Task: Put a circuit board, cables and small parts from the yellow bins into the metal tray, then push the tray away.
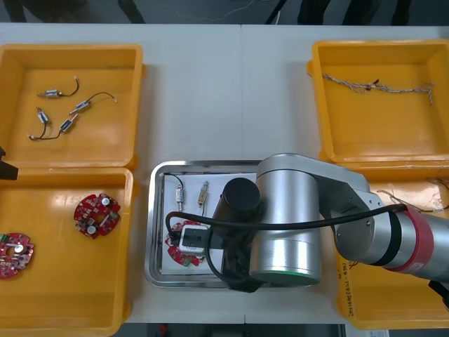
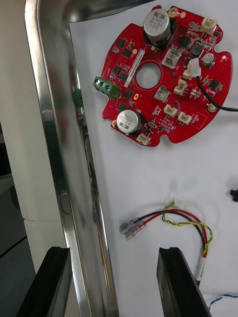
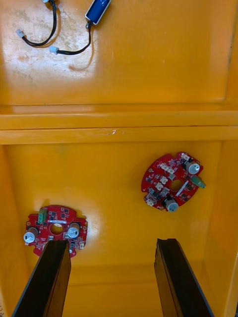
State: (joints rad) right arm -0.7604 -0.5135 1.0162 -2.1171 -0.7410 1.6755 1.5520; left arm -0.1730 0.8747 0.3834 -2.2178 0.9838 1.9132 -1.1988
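The metal tray (image 1: pixel 157 210) with its white inside lies at the table's middle. My right arm's silver wrist (image 1: pixel 284 225) hangs over it. My right gripper (image 2: pixel 111 282) is open and straddles the tray's shiny rim (image 2: pixel 54 124), one finger outside and one over the white liner. In the tray lie a round red circuit board (image 2: pixel 163 79), a red and yellow cable (image 2: pixel 173 223), a black cable (image 2: pixel 215 101) and two small metal parts (image 1: pixel 179 189). My left gripper (image 3: pixel 111 277) is open over the near left yellow bin (image 3: pixel 114 188), above two red boards (image 3: pixel 171 181).
The far left bin (image 1: pixel 133 105) holds black cables with small metal parts (image 1: pixel 70 112). A twisted cable (image 1: pixel 375 86) lies in the far right bin, and more cables (image 1: pixel 421 196) in the near right bin. Bare table stretches beyond the tray.
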